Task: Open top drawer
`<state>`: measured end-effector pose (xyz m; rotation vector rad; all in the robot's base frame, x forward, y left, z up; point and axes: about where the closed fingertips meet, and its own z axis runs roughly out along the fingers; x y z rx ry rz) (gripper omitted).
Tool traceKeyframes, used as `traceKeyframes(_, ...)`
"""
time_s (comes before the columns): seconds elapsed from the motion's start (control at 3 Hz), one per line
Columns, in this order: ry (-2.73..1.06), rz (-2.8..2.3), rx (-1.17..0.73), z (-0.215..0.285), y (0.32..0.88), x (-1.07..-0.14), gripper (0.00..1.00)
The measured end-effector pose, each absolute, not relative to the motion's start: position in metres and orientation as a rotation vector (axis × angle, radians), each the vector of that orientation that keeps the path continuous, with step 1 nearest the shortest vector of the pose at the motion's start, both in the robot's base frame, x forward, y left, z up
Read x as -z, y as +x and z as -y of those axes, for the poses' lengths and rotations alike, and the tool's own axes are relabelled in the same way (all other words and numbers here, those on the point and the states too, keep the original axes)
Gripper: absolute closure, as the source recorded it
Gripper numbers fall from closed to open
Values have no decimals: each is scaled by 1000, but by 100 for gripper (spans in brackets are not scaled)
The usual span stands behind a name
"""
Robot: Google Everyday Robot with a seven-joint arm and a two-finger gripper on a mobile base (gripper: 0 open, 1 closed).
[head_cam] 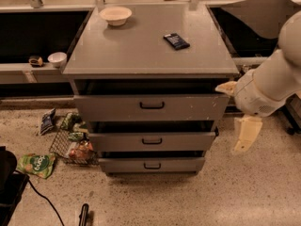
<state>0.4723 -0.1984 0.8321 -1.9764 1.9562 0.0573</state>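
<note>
- Your hand (237, 114) hangs at the right of the cabinet, beside the top drawer's right end and clear of its handle.
- The hand is open.
- The top drawer (188, 108) sits directly under the grey surface (141, 55). A dark gap shows above its front, and the black bar handle (152, 105) is at centre.
- A pale bowl (115, 15) and a dark packet (176, 41) lie on the surface, well apart.
- A wire basket (66, 145) sits on the floor to the left.

Speckled stone floor (235, 197), dimly lit, with dark recessed shelving (19, 72) behind.
</note>
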Motion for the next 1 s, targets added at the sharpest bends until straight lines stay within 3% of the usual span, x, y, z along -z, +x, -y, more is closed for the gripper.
traceKeyframes(0.33,-2018,-1918,-158,186,486,-764,0)
traceKeyframes(1.0,-2078,-1891,-89,184,498,-745,0)
